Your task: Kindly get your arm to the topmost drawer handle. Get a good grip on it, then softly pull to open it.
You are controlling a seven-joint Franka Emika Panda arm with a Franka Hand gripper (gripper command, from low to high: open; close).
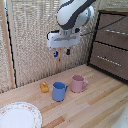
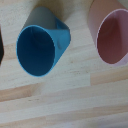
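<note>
My white arm [image 1: 75, 14] hangs over the middle of the table, in front of the woven screen. The blue-fingered gripper [image 1: 62, 51] points down, open and empty, well above the cups. The dark brown drawer unit [image 1: 102, 67] stands at the exterior view's right. The topmost drawer handle [image 1: 116, 31] is a thin silver bar on the upper front, far to the gripper's right and a little higher. A like bar [image 1: 107, 58] sits on the front below. The wrist view shows only cups and table, with a dark fingertip at the left edge and no drawer handle.
A blue cup [image 1: 59, 91] [image 2: 40, 47] and a pink cup [image 1: 77, 83] [image 2: 112, 35] stand on the wooden table [image 1: 95, 107] below the gripper. A small orange object [image 1: 44, 87] lies left of them. A white plate [image 1: 19, 116] sits at the front left.
</note>
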